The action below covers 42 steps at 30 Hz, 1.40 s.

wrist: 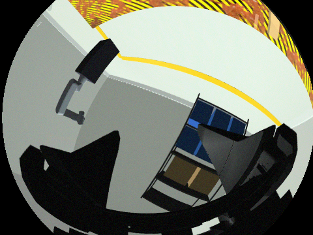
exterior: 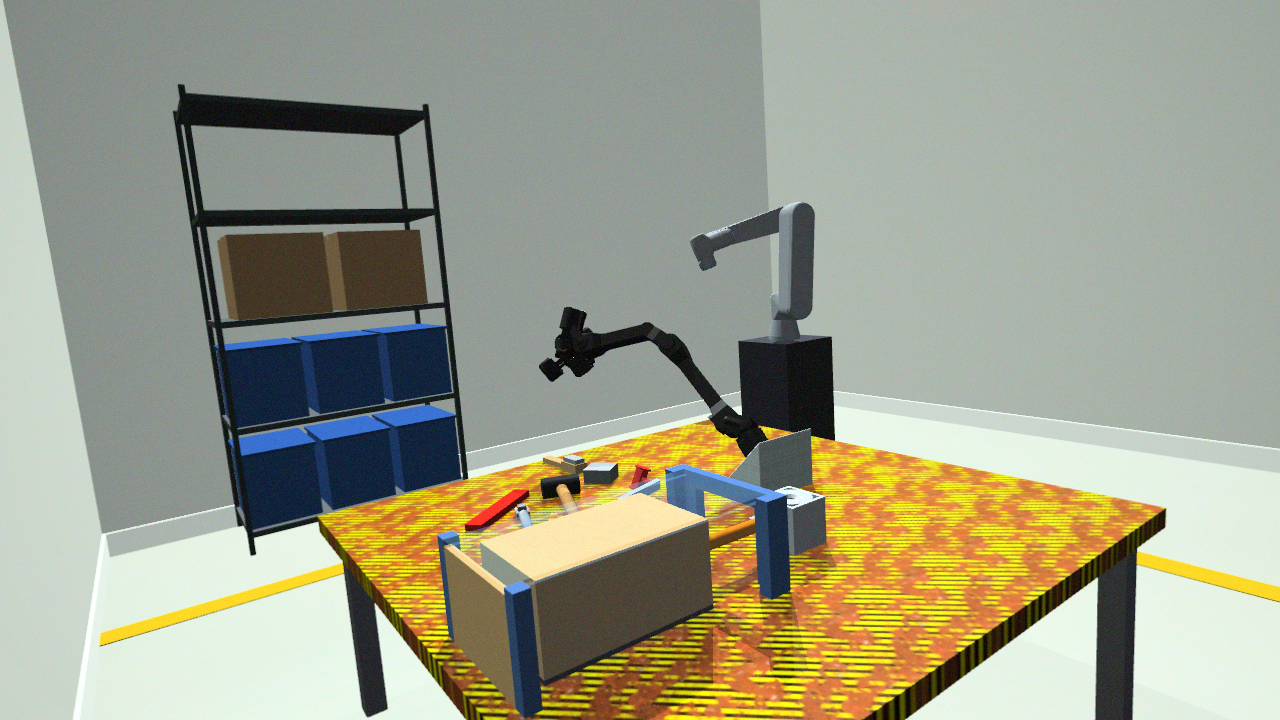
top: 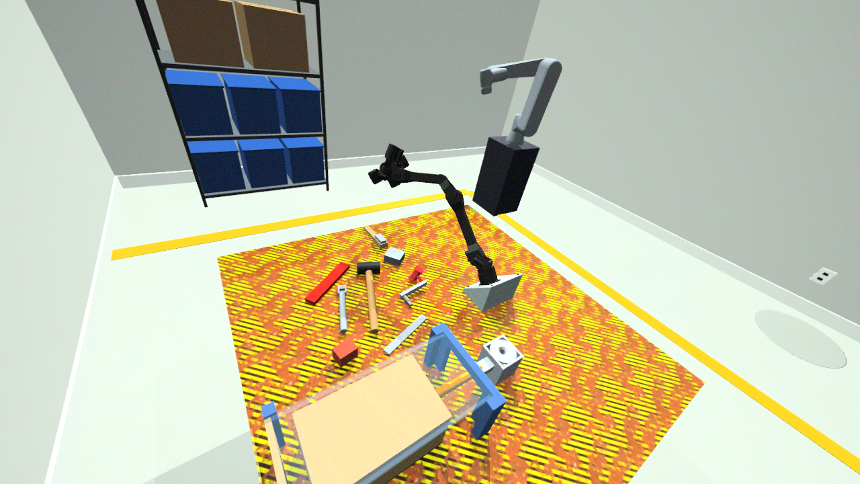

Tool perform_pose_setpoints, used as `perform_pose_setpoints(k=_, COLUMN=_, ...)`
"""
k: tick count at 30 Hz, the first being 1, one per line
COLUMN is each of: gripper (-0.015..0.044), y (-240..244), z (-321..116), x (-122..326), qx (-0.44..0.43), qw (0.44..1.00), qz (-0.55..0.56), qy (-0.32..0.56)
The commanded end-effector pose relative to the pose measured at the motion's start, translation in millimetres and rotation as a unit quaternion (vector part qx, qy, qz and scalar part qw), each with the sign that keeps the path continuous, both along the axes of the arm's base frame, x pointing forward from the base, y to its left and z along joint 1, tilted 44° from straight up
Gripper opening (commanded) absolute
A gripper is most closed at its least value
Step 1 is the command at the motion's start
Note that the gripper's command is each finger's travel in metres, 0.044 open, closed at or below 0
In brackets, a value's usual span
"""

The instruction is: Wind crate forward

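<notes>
The surface (top: 571, 391) (exterior: 966, 546) (wrist: 107, 10) carries the crate (top: 372, 415) (exterior: 626, 591), which sits flat within the clear-panelled cubby by the near left edge. A gap separates its front from the blue frame (top: 471, 366) (exterior: 726, 480) at the mouth. An orange strap (top: 453, 382) (exterior: 733, 533) runs from the crate toward the winch (top: 510, 361) (exterior: 805, 525), beyond the frame and well in from the right corner.

Left of the cubby, toward the left edge, lies a red block (top: 345, 351); a flat grey bar (top: 405, 334) rests nearer the frame. Next come a grey wrench-like tool (top: 342, 310), a black-headed mallet (top: 371, 300) and a red bar (top: 327, 282), the last nearest the left corner. A cranked grey handle (top: 414, 289) lies between the mallet and the arm's base (top: 496, 293) (exterior: 783, 461).

Toward the far left edge are a grey block (top: 394, 256) (exterior: 600, 472) and a wooden-handled hammer (top: 375, 236). The tool (top: 384, 163) (exterior: 562, 343) (wrist: 158, 132) is raised above the surface, wide open, with nothing between its fingers.
</notes>
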<state>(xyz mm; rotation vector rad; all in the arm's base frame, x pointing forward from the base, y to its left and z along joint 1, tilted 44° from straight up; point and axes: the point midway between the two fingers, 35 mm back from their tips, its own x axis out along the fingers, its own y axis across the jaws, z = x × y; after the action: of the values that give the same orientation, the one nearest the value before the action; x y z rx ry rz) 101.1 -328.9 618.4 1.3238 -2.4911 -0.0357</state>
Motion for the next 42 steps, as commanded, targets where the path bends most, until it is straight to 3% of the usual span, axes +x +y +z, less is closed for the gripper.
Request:
perform_pose_setpoints(k=1, gripper=0.0426, y=-1, z=-1, x=2, qx=0.006, qw=1.0, qz=0.001, qy=0.007)
perform_pose_setpoints(k=5, gripper=0.044, y=-11, z=-34, x=49, qx=0.111, qw=0.98, qz=0.028, qy=0.162)
perform_pose_setpoints(k=9, gripper=0.044, y=-13, z=-78, x=100, qx=0.207, qw=0.915, qz=0.061, qy=0.342)
perform_pose_setpoints(k=16, gripper=0.044, y=12, z=-168, x=176, qx=0.294, qw=0.717, qz=0.114, qy=0.621)
perform_pose_setpoints(k=21, gripper=0.044, y=45, z=-234, x=212, qx=0.3, qw=0.529, qz=0.136, qy=0.782)
perform_pose_setpoints(k=29, gripper=0.044, y=109, z=-339, x=235, qx=0.223, qw=0.143, qz=0.133, qy=0.955)
perform_pose_setpoints(k=36, gripper=0.044, y=168, z=-419, x=218, qx=0.091, qw=-0.194, qz=0.098, qy=0.972)
perform_pose_setpoints(k=42, gripper=0.044, y=213, z=-474, x=179, qx=-0.047, qw=-0.459, qz=0.051, qy=0.886)
